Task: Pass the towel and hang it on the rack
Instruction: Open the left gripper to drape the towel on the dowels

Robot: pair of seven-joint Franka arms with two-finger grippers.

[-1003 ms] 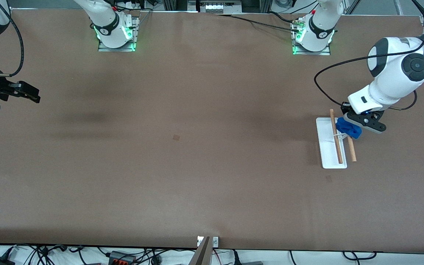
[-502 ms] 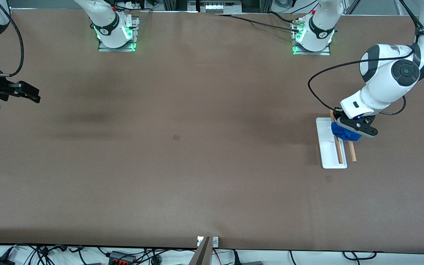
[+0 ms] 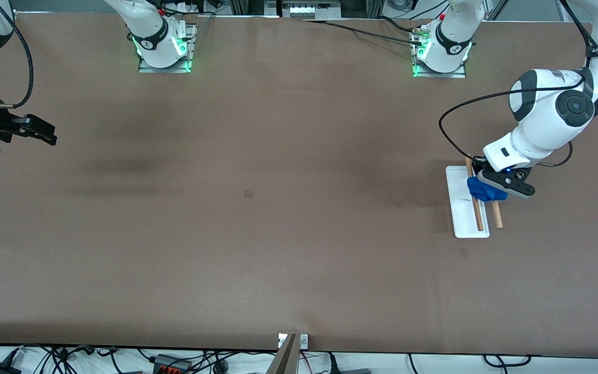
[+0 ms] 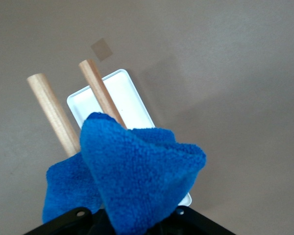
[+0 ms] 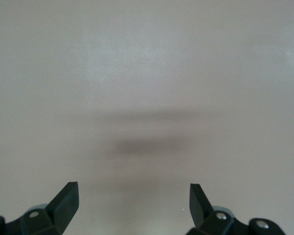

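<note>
Left wrist view shows the left gripper closed on a bunched, deep-blue fleecy towel, which bulges out from between the black fingers and droops onto the rack just under it. That rack, a small stand with a white rectangular base and two parallel light-brown wooden rods, sits directly under the claw; the cloth covers the middle of both rods, whose bare ends stick out past it.

As a judgement, the towel is light, soft and limp, with a grippy pile. It will sag and fold wherever it is unsupported, so a pinch on a bunched edge or corner, as here, suits it, leaving the loose part free to drape over a rod. The rack looks light too and could shift if the cloth drags on it.

In the front view, the left gripper is over the rack at the left arm's end of the table. The right gripper waits well apart, over the right arm's end, fingers spread wide and empty.

A black band on the left arm carries white lettering, too small to read.
</note>
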